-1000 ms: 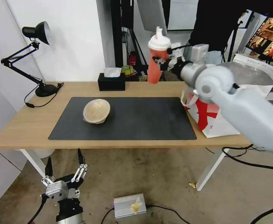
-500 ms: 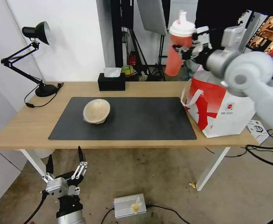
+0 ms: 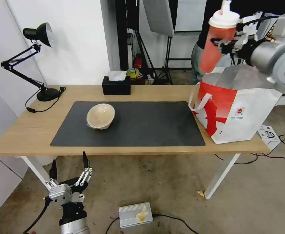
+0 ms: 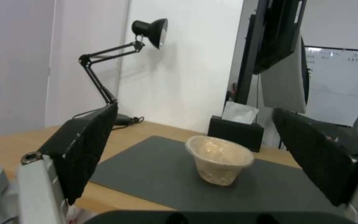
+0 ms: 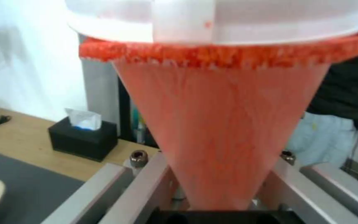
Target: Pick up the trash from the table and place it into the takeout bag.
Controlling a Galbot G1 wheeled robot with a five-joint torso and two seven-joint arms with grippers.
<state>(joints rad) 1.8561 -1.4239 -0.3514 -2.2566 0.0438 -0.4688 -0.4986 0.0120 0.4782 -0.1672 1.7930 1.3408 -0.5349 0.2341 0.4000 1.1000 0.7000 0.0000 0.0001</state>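
Observation:
My right gripper is shut on the tall red drink cup with its white dome lid, held high in the air above the left rim of the takeout bag. Up close in the right wrist view, the red cup sits between the grey fingers. The white and red bag stands open on the table's right end, its foil lining showing. A beige pulp bowl sits upright on the dark mat; from the left wrist the bowl is seen ahead. My left gripper is held open, higher than the table top, in front of the table's front edge.
A black tissue box sits at the table's back edge and a black desk lamp stands at the back left. A person in dark clothes stands behind the bag. Cables and a small metal box lie on the floor.
My right arm has carried the red cup up and to the right, from over the table's back edge to above the bag. The left arm has stayed put.

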